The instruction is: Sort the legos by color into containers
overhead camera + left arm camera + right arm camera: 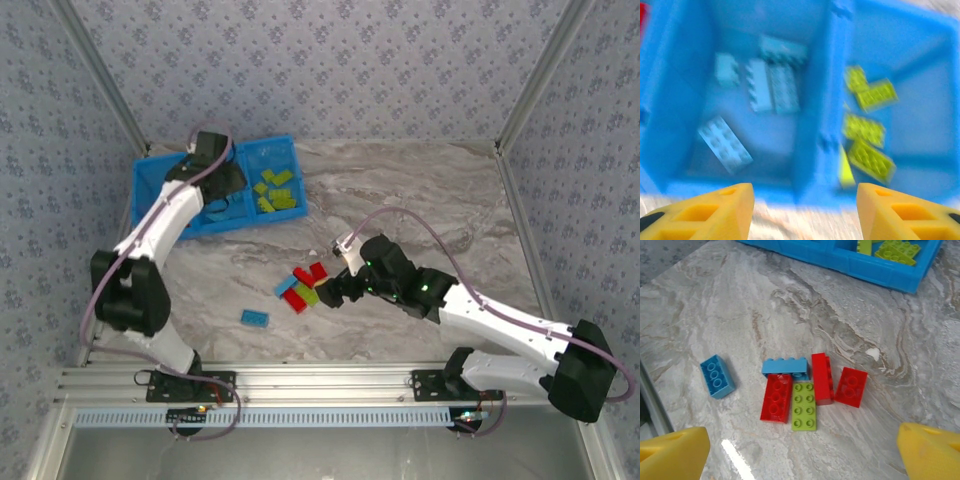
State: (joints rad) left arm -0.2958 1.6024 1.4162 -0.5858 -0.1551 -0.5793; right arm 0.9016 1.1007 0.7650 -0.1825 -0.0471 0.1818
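Legos in two camps from overhead: lime legos (277, 190) gathered in the right-hand compartment of the tray (150, 200), kept together by colour, and a loose cluster (303, 285) of red, blue and lime unsorted on the table (430, 200), with a lone blue brick (254, 318) off to its near left. About over the tray's middle compartment, left gripper (222, 188), probably there for a drop. Just right of the cluster, right gripper (335, 290), likely lining up the next pick. Through the left wrist, blurred: yellow fingers (725, 210) parted with nothing between them, light blue legos (770, 87) lying ahead in the middle bin, lime ones past the divider to the right. Through the right wrist: fingers (675, 450) splayed wide and empty, cluster centred ahead between them but untouched, lone blue brick nearer the left finger, tray corner well beyond.
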